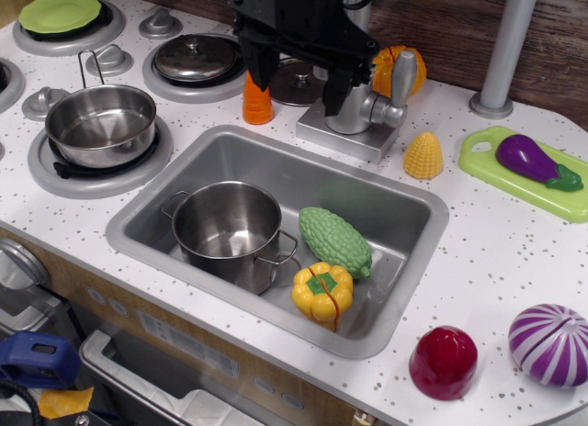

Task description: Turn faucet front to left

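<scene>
Hovering my tool (297,80) above the sink's (404,252) back rim, fingers spread, gripping nothing. Faucet (363,109) sits on its square base plate just behind the sink, lever handle sticking out to the right, my right finger just in front of its body. Orange carrot (257,101) stands beside my left finger.

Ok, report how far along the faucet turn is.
Done: the gripper is at the faucet, jaws open. In hand: nothing is visibly gripped; the spout is hidden behind the arm, so its direction can't be judged. Left: grasping and swinging it left.
</scene>
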{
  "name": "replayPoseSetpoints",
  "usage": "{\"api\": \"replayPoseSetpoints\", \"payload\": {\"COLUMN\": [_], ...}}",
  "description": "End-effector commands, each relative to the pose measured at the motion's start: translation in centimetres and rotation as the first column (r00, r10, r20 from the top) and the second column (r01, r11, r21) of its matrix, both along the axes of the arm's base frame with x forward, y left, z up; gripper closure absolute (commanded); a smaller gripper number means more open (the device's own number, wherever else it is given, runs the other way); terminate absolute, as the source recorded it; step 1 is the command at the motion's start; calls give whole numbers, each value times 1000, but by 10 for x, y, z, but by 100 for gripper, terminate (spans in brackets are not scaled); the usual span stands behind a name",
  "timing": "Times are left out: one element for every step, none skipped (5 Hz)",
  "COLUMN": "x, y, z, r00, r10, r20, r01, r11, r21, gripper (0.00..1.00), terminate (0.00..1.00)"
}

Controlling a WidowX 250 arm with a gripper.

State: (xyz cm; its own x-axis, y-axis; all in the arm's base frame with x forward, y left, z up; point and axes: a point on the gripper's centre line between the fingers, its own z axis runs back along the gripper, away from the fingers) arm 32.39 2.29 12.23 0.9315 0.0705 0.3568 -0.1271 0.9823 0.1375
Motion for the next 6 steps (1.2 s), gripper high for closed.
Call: {"api": "replayPoseSetpoints", "payload": {"x": [20,26,32,34,36,39], "y": [-3,0,4,10,23,42], "z": [13,13,13,14,15,12], "r00": [997,996,995,994,991,985], "r10": [-18,-38,-46,-42,-61,-87], "r20": [73,86,91,96,118,146], "r01": [18,37,44,40,56,79], "r11": [1000,999,999,999,998,995], "r21": [7,20,21,19,41,61], "gripper": [0,0,0,100,100,100], "terminate": [0,0,0,0,0,0]}}
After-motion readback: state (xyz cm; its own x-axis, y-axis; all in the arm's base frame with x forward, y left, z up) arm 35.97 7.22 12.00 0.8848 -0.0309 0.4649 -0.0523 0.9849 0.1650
